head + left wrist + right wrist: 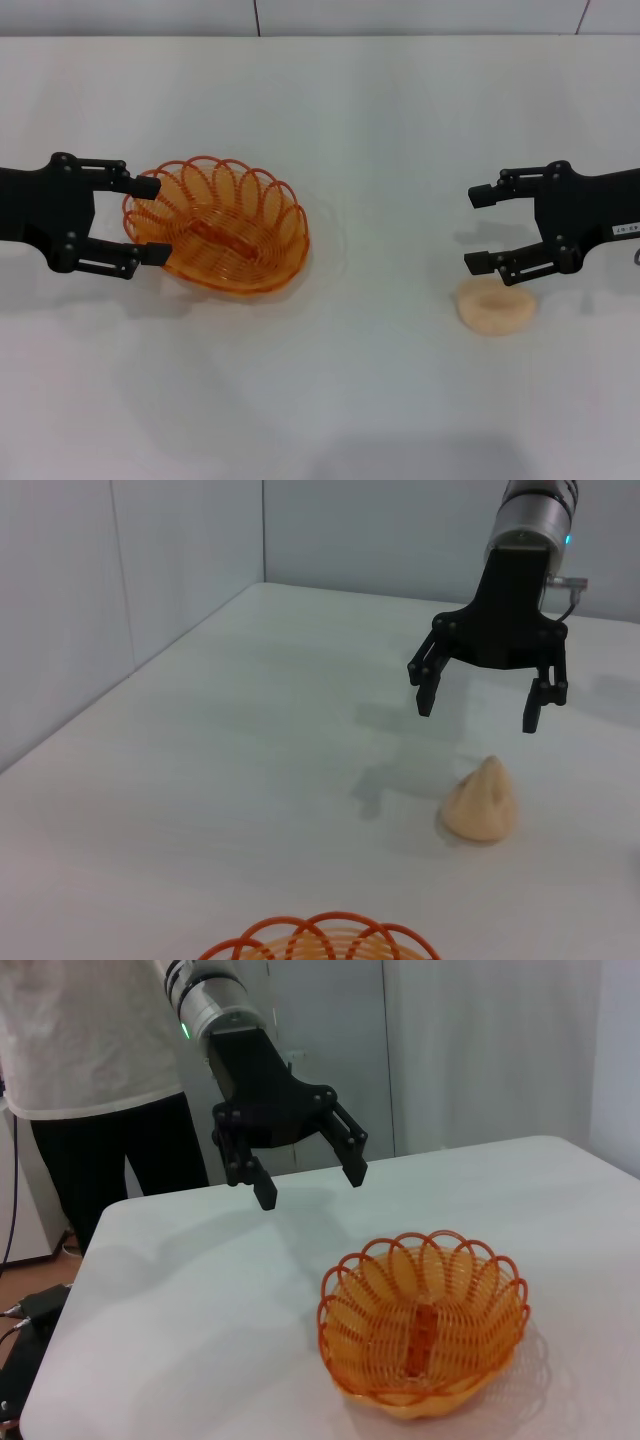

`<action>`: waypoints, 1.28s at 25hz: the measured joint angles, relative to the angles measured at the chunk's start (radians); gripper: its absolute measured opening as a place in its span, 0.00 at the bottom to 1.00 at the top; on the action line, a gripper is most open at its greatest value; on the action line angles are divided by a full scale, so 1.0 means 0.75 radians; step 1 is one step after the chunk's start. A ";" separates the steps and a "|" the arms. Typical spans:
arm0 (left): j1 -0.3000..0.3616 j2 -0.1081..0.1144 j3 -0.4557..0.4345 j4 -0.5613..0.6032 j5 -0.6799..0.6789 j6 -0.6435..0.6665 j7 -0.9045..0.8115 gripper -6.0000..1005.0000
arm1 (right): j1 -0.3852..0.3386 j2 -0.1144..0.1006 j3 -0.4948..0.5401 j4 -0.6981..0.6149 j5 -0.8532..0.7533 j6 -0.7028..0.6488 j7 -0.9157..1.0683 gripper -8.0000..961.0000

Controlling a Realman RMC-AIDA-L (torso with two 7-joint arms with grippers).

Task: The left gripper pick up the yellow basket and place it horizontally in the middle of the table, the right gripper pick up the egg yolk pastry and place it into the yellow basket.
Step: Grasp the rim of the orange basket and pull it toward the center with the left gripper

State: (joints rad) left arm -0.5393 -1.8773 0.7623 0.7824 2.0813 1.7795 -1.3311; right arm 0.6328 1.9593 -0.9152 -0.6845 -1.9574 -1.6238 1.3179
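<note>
The yellow basket (222, 228) stands upright on the white table (350, 400), left of centre, and is empty. My left gripper (155, 220) is open at the basket's left rim; the right wrist view shows this gripper (310, 1182) raised above the table, apart from the basket (425, 1330). The egg yolk pastry (495, 305) lies on the table at the right. My right gripper (474, 229) is open and empty, hovering just above and behind the pastry. The left wrist view shows this gripper (478, 712) over the pastry (480, 802), not touching, and a bit of the basket rim (320, 935).
A person in a white shirt and black trousers (90, 1040) stands beyond the table's left end. Grey wall panels (60, 600) run along the far side. Black equipment (30, 1310) lies on the floor by the table edge.
</note>
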 joint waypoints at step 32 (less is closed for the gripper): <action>-0.066 -0.058 0.008 0.618 0.519 -0.046 -1.311 0.79 | -0.143 0.061 0.008 -0.140 0.035 0.009 -0.074 0.88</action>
State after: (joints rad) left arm -0.5887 -1.9210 0.7683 1.2459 2.4705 1.7447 -2.3145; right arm 0.5253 2.0049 -0.9091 -0.7894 -1.9311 -1.6171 1.2620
